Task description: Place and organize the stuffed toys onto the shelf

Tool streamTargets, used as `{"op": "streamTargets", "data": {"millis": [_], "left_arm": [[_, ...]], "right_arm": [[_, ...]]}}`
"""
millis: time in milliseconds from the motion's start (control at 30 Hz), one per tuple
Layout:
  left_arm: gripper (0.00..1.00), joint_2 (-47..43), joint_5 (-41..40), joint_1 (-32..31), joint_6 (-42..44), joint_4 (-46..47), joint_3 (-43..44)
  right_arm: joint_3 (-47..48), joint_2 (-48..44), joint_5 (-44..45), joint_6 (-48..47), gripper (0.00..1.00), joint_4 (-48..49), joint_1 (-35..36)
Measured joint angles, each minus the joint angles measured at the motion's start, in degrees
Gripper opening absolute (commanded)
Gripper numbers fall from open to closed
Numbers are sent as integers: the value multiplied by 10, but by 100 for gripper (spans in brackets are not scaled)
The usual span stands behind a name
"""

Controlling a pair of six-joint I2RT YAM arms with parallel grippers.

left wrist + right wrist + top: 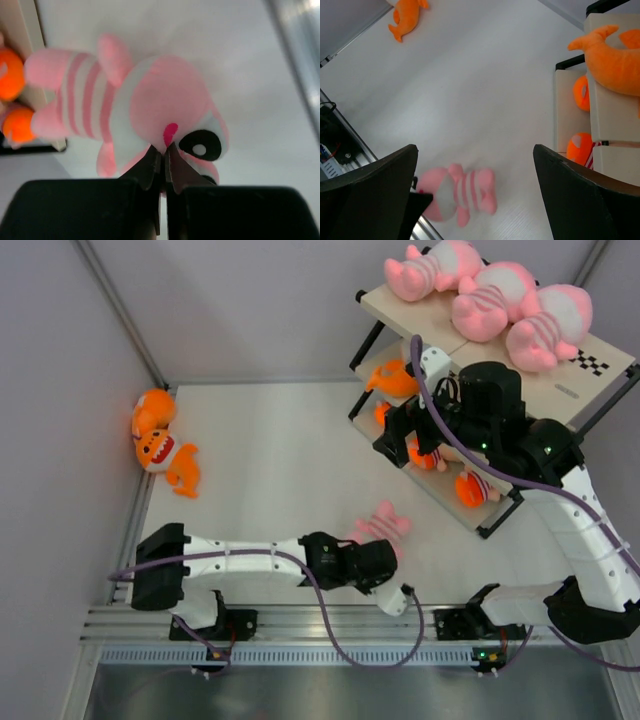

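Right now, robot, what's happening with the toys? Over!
Left tool shut on pink striped toy. Right tool open beside the shelf. Two orange toys lie far left. Nothing seems in the way.

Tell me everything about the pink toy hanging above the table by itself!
The pink toy is soft, fuzzy plush: a big pink-and-white head, a black eye with a white dot, a dark-pink mark on its face, a striped body and stubby limbs. It hangs above the white table near the shelf. The left gripper has its jaws shut at the toy's face, seemingly pinching the plush.
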Motion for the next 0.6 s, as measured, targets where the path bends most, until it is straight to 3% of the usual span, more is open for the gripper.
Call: {"op": "streamTargets", "data": {"millis": [100,333,600], "left_arm": [[0,-32,-11,82,20,-9,-30],[0,-49,21,209,42,-20,-45],[0,-80,109,369,-18,-54,-12]], "right_arm": [[0,2,-7,-8,100,0,0],[4,36,-36,-28,99,5,0],[11,74,-106,-76,99,6,0]]}}
